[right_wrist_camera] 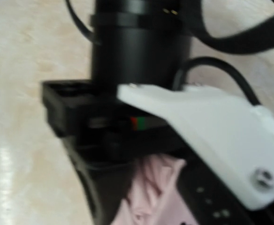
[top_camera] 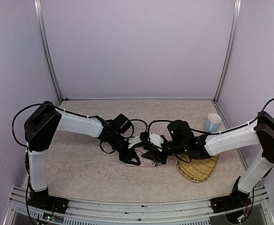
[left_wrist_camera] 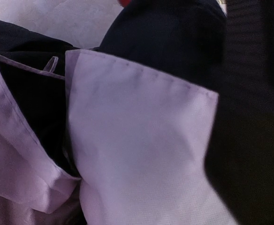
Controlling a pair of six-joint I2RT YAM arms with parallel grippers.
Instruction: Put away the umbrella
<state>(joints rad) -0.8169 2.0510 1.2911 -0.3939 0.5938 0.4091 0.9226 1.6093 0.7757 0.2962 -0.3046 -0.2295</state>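
On the bench (top_camera: 80, 168), the umbrella (top_camera: 145, 162) lies mid-surface, collapsed but loosely crumpled, not yet bundled or stowed. The left claw (top_camera: 130, 158) at its 9 o'clock and the right claw (top_camera: 157, 153) at 3 are both at the fabric; I cannot tell whether either grips it.

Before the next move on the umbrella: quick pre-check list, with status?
1. Umbrella collapsed and lying between both arms: ok.
2. Left gripper holding the fabric: cannot tell; its wrist view is filled with pink fabric and black lining.
3. Right gripper holding the fabric: cannot tell; its wrist view is blurred.
4. Space between the two wrists: not ok; they crowd together over the umbrella.
5. Straw tray free of the arm: not ok; the right arm lies across its far side.
6. Cup upright and away from the work: ok.
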